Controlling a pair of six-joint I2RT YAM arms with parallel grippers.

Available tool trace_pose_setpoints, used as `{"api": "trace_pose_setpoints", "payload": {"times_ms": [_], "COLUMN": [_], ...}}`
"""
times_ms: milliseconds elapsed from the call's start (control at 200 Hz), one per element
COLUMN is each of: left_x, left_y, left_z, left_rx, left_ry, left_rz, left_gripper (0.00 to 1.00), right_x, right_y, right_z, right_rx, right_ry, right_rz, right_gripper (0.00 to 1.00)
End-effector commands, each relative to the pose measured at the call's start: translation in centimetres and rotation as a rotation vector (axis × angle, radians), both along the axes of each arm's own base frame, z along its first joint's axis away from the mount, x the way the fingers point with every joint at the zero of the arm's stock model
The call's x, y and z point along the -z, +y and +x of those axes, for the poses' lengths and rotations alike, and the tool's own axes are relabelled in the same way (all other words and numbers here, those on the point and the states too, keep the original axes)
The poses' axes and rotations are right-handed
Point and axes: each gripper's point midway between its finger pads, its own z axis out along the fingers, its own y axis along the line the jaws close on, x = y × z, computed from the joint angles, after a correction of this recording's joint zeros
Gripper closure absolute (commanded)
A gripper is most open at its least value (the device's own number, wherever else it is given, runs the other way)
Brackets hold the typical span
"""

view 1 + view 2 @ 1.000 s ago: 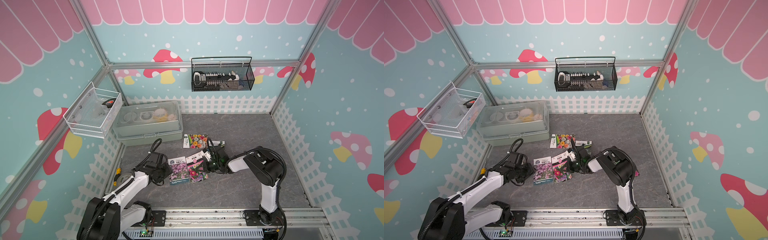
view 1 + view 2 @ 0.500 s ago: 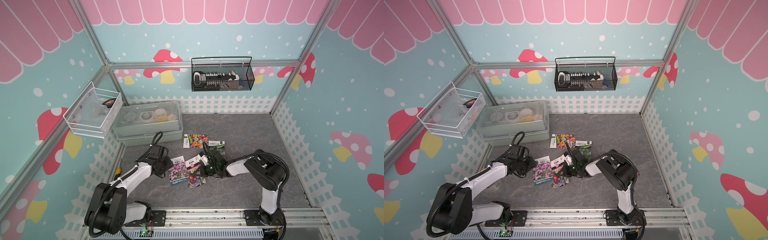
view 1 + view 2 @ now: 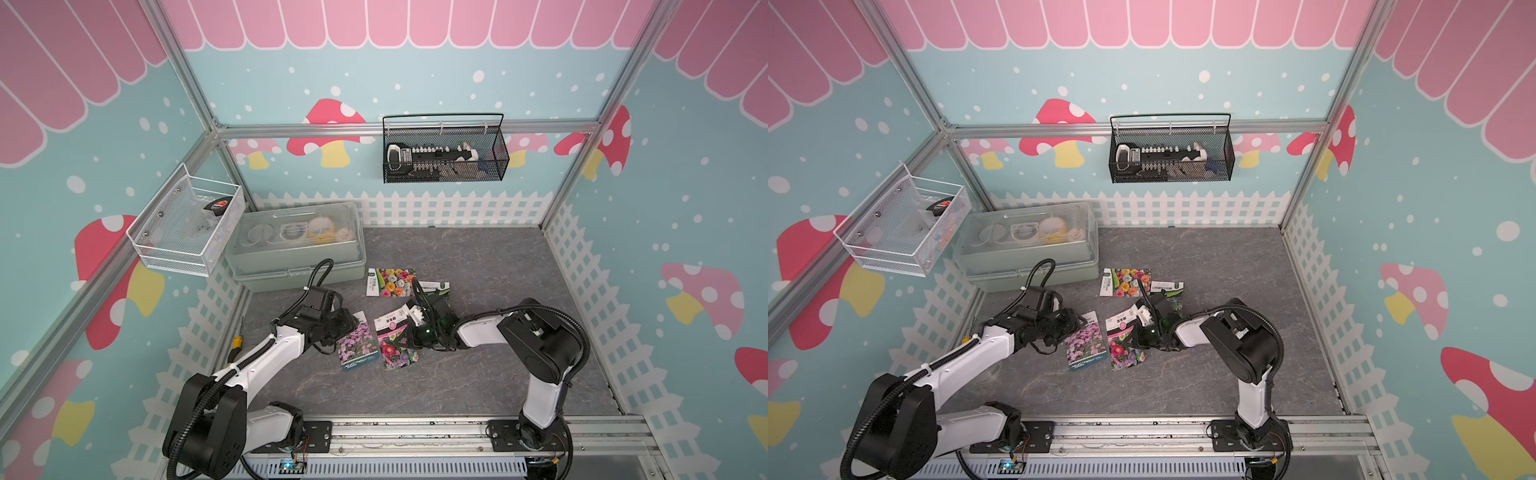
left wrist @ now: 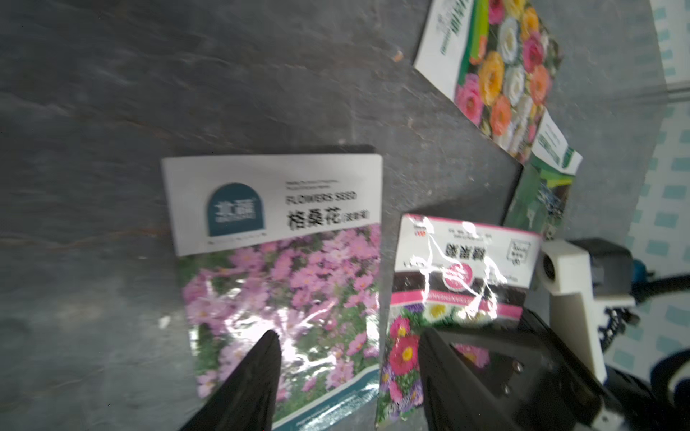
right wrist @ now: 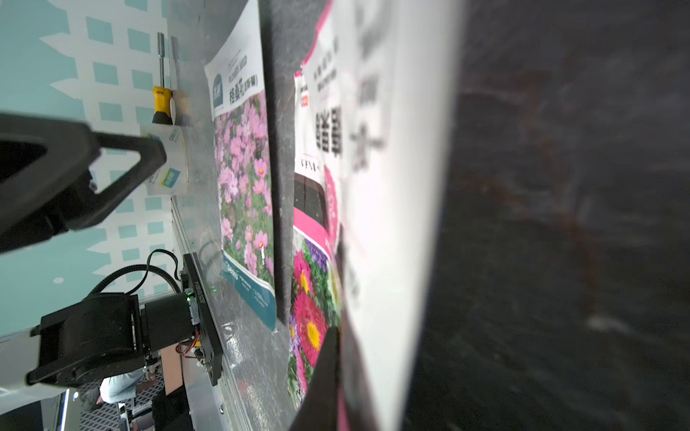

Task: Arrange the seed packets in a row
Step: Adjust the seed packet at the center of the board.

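left arm (image 3: pixel 282 345) advanced | stretched low, jaws parted over pink packet (image 3: pixel 358 347)

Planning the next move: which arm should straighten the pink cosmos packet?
Probably left. The left end effector is open and hovers over the cosmos packet. The right end effector is shut on the neighbouring pink-banded packet.

In the left wrist view, the pink-flower packet (image 4: pixel 276 261) has a white strip reading "FLOWERS SEED" above larger characters "格桑花". Beside them is a teal arch logo whose lettering is blurred. The pink-banded packet (image 4: pixel 448 291) shows upside-down characters too glared to read. The green lettering on the rose packet (image 4: pixel 496 67) and the green packet (image 4: pixel 541 194) is illegible.
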Motion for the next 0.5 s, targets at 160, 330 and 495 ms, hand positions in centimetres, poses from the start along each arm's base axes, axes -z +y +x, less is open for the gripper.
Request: {"api": "trace_pose_setpoints", "payload": {"times_ms": [160, 330, 495], "left_x": [-1.0, 1.0, 4.1], "left_y": [-7.4, -9.5, -10.0], "left_z": [-0.1, -1.3, -3.3], "left_rx": [0.202, 0.283, 0.327], "left_ry": [-0.091, -0.027, 0.067], "left_rz": [-0.115, -0.098, -0.052], "left_gripper": [0.41, 0.41, 0.42], "right_x": [2.1, 2.4, 2.2], "right_y": [-1.7, -2.2, -2.2], "right_z": [1.4, 1.5, 1.6], "right_rx": [0.022, 0.028, 0.036], "right_ry": [0.053, 0.06, 0.063], "right_rz": [-0.05, -0.055, -0.032], "right_gripper": [1.0, 1.0, 1.0]}}
